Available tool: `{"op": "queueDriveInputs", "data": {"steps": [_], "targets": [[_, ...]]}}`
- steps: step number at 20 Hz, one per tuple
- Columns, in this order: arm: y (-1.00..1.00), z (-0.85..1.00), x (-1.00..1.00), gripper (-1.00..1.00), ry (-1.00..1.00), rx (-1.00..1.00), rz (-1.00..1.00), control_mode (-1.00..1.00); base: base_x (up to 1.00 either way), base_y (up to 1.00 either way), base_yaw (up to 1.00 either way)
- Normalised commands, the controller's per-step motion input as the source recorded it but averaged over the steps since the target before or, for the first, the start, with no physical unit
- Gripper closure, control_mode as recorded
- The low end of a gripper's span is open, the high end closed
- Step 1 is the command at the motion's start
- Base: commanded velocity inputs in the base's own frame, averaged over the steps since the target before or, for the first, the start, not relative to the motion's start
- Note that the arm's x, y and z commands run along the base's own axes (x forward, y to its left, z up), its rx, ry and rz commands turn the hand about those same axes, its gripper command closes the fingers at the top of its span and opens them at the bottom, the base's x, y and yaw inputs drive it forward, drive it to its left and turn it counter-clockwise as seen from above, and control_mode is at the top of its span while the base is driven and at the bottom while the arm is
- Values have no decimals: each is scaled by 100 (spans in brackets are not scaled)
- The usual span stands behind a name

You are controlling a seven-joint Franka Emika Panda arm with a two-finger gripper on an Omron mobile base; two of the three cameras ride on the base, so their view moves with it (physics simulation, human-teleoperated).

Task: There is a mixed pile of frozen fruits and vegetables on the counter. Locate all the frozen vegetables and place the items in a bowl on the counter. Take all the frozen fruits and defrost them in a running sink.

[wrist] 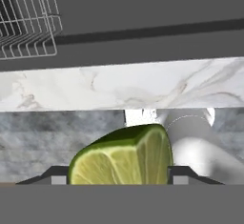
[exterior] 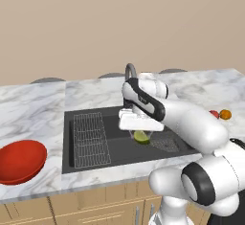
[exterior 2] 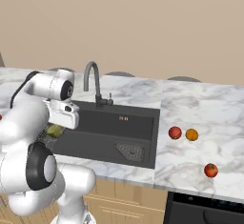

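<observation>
Nearest the base, the white arm reached out over the sink (exterior: 91,123), and its gripper (wrist: 116,178) was closed on the green wedge (exterior: 141,136), the two dark fingertips (wrist: 53,176) held wide apart and pressed against either side of it. In the hand view the wedge sat at about six o'clock, showing a pale, segmented cut face and a darker green rind, much like a slice of lime. In the left base view it hung under the hand, above the dark basin and near the drain (exterior 2: 129,150), apart from the wire rack (exterior: 90,139) toward nine o'clock.

By my judgement the task was at an early stage. The red bowl (exterior: 20,161) stood on the tabletop (exterior: 33,104) at roughly eight o'clock in the left base view, well apart from the sink, and no produce could be seen in it. The wedge counts as a vegetable here, so it had yet to reach that bowl.

Farther off, on the tabletop to the right of the sink, a red ball (exterior 2: 175,132) and the orange ball (exterior 2: 191,134) lay just beside each other, with another red ball (exterior 2: 210,170) nearer the front edge. Which was the pinkish vegetable I could not tell. None lay in the sink. No water could be seen at the gooseneck tap (exterior 2: 93,82).
</observation>
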Motion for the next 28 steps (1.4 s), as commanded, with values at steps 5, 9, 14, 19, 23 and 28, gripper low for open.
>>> {"op": "queueDriveInputs", "data": {"steps": [5, 9, 14, 19, 23, 28], "targets": [[100, 2, 0, 100, 9, -19, 5, -100, 0, 0, 0], [100, 18, 0, 100, 8, -24, 0, -100, 0, 0, 0], [99, 22, 1, 100, 0, -20, -1, -100, 0, 0, 0], [85, 4, 13, 100, -11, -2, -8, -100, 0, 0, 0], [65, -1, 12, 100, -25, 13, -8, -100, 0, 0, 0], [79, 0, 11, 100, -16, 5, -11, -100, 0, 0, 0]]}}
